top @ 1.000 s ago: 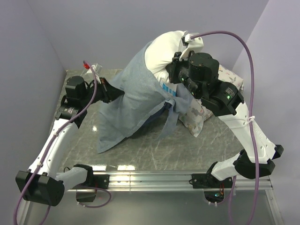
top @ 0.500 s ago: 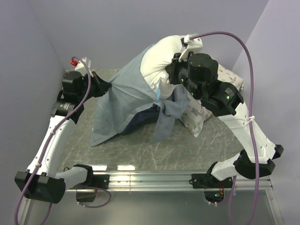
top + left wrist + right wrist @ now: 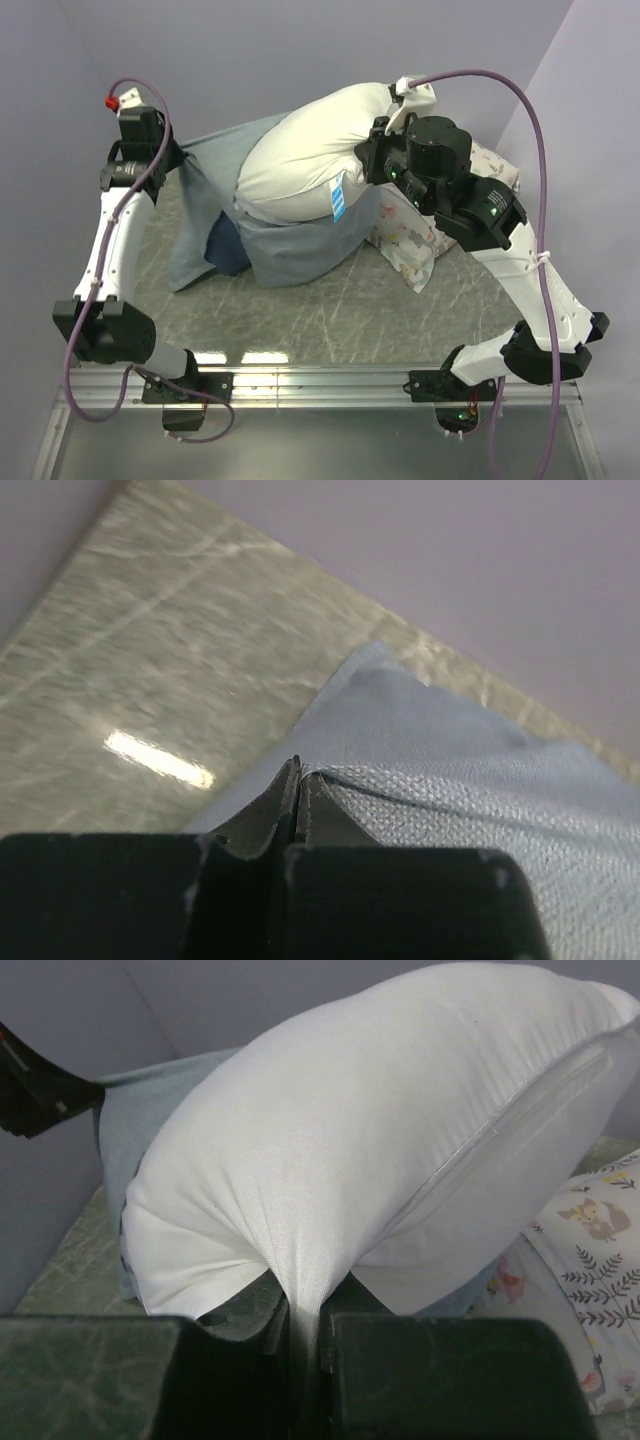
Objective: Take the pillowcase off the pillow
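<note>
The plump white pillow [image 3: 300, 155] with a blue-and-white tag [image 3: 338, 197] is held up above the back of the table; it fills the right wrist view [image 3: 360, 1150]. My right gripper [image 3: 378, 160] [image 3: 303, 1328] is shut on a pinch of its white cover. The grey-blue pillowcase [image 3: 290, 245] is pulled off most of the pillow; it still hangs round the pillow's left end and lower side and drapes onto the table. My left gripper [image 3: 178, 152] [image 3: 298, 780] is shut on its edge [image 3: 470, 810] at the far left, cloth stretched taut.
A smaller floral-print pillow [image 3: 415, 240] [image 3: 600, 1220] lies under my right arm at the right. The marble table [image 3: 330, 320] is walled in behind and at both sides. My left arm is stretched up near the back left corner.
My left gripper has pulled the pillowcase far left and back. The case has slid off, baring most of the white pillow. The right gripper held its place.
</note>
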Available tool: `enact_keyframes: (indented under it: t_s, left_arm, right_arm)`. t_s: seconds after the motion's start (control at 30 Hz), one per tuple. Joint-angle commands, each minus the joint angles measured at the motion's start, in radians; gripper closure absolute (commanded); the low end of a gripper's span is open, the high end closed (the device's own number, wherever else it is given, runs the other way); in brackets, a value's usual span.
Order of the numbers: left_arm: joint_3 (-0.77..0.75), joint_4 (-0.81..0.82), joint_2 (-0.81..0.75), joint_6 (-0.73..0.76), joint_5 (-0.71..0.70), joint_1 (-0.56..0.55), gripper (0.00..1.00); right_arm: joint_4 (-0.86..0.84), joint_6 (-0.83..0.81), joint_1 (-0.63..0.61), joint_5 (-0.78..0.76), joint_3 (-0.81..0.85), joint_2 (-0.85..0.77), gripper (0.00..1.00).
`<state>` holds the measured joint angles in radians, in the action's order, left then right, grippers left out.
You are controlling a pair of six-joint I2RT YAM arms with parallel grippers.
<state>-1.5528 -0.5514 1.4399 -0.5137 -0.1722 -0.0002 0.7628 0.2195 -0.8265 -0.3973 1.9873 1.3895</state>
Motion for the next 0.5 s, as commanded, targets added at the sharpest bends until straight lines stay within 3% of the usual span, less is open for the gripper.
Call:
enact_keyframes:
  t_s: [0.0, 0.13, 0.23, 0.47]
  left_arm:
    - [-0.162, 0.012, 0.056, 0.029, -0.302, 0.091, 1.00]
    - [-0.349, -0.028, 0.164, -0.009, -0.314, 0.158, 1.00]
    - [-0.366, -0.053, 0.221, -0.005, -0.314, 0.158, 1.00]
    - [0.061, 0.106, 0.103, -0.081, -0.144, 0.157, 1.00]
  right_arm:
    - [-0.145, -0.016, 0.036, -0.121, 0.077, -0.136, 1.00]
    - [-0.137, 0.000, 0.044, -0.121, 0.042, -0.177, 1.00]
    - [-0.201, 0.043, 0.046, -0.065, -0.132, -0.266, 1.00]
    - [-0.376, 0.219, 0.023, 0.118, -0.766, -0.429, 1.00]
